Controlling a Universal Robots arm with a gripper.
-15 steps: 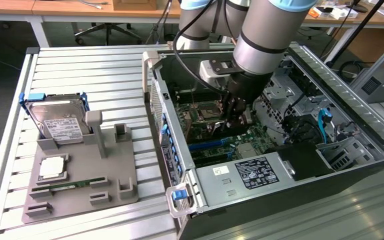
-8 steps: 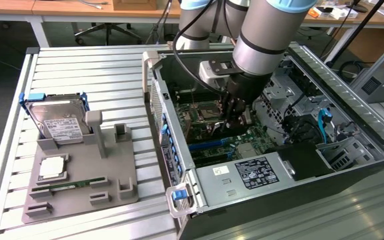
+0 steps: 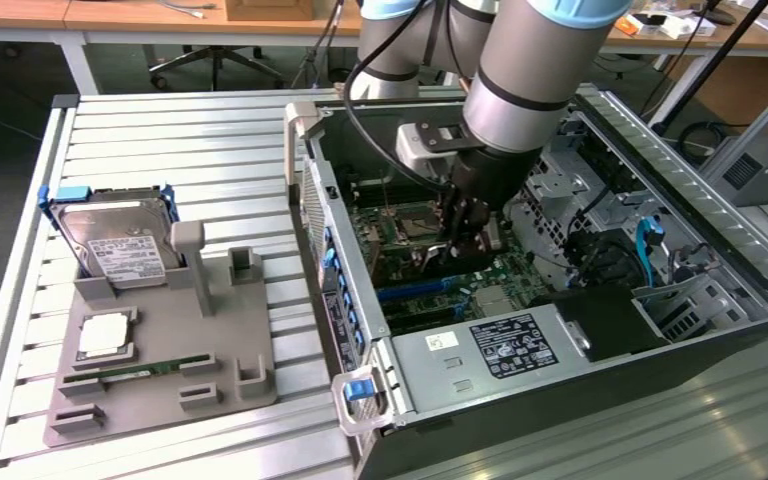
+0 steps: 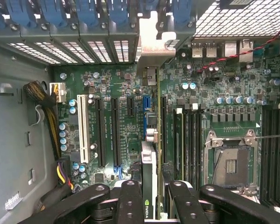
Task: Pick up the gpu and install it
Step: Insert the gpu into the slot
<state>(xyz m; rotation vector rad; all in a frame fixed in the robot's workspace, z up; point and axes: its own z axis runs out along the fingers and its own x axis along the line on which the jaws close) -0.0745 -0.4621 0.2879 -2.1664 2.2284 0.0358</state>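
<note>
Well, table [image 3: 157, 130]: a big metal table with long ridges. Everything sits on it.
Computer case [image 3: 684, 190]: a large open box lying on its side on the exterior view's right.
Arm [image 3: 531, 70]: a thick gray arm reaching down into the case.
Board [image 4: 224, 93]: a green board full of tiny parts on the floor of the case.
Tray [image 3: 224, 370]: a gray tray beside the case, on the exterior view's left.
Gpu [image 4: 148, 158]: inside the case, standing on its thin edge over the board. Its silver end [image 4: 151, 42] is up by the back wall, near the blue clips [image 4: 84, 11]. I cannot tell if it is pushed into a slot yet.
How it handles: I think it is stiff and a bit heavy, and easy to break. The flat sides are the safe place to hold, not the fan or the bottom edge.
Gripper [image 4: 155, 191]: mostly closed, with a black finger [image 4: 130, 200] on each flat side of the gpu, holding it.
Hard drive [image 3: 115, 248]: silver with a blue frame, leaning at the far end of the tray.
Slots [image 4: 114, 130]: long black slots right beside the card.
Cables [image 4: 42, 98]: a bundle off to the side, well apart from the card.
Red wire [image 4: 238, 53]: thin, near the back wall. It could snag.
Memory stick [image 3: 155, 368]: slim and green, lying on the tray.
</note>
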